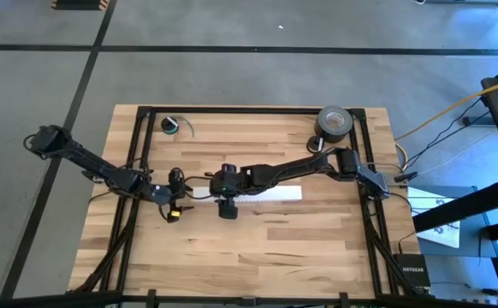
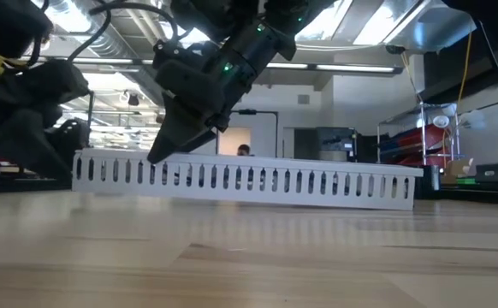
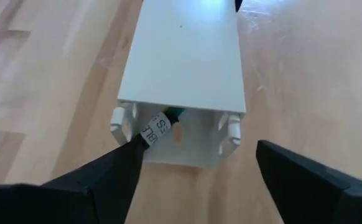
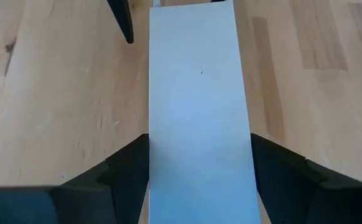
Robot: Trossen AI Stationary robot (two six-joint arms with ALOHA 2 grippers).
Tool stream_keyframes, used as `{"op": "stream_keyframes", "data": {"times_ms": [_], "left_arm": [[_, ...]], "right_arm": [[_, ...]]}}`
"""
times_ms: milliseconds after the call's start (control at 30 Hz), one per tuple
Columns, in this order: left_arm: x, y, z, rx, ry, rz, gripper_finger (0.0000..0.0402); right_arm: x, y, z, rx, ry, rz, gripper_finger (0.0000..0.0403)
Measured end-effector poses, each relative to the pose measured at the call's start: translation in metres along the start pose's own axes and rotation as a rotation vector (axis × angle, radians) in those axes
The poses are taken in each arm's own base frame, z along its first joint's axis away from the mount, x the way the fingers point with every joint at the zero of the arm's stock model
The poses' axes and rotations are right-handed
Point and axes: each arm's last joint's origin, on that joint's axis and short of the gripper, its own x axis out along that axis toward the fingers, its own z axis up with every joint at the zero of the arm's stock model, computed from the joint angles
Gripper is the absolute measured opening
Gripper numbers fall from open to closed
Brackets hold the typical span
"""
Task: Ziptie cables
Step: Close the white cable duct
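Two pincers – right pincer clamps white duct lengthwise, left pincer wide open at duct's end, cables poke out.

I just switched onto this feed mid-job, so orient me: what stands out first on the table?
A long white slotted duct lies across the middle of the wooden table, and both arms meet at it. The right gripper straddles the duct with a finger on each side, while the left gripper stands open at its end, where cables with a white label show inside. A roll of grey tape sits at the far right corner.
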Motion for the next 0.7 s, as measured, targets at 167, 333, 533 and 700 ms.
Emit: {"op": "stream_keyframes", "data": {"times_ms": [167, 333, 533, 700], "left_arm": [[0.0, 0.001, 0.0, -0.056, 0.061, -0.035, 0.0297], [-0.005, 0.001, 0.004, -0.063, 0.153, -0.005, 0.0296], [-0.004, 0.0, 0.009, -0.003, 0.091, -0.002, 0.0296], [-0.003, 0.001, 0.011, 0.016, 0.081, -0.019, 0.0296]], "right_arm": [[0.0, 0.0, -0.002, -0.004, 0.017, 0.011, 0.0234], [0.001, 0.002, -0.002, -0.001, 0.017, 0.021, 0.0234], [0.001, 0.001, -0.001, 0.0, 0.003, 0.02, 0.0234], [0.001, 0.002, -0.001, 0.001, 0.006, 0.018, 0.0234]]}}
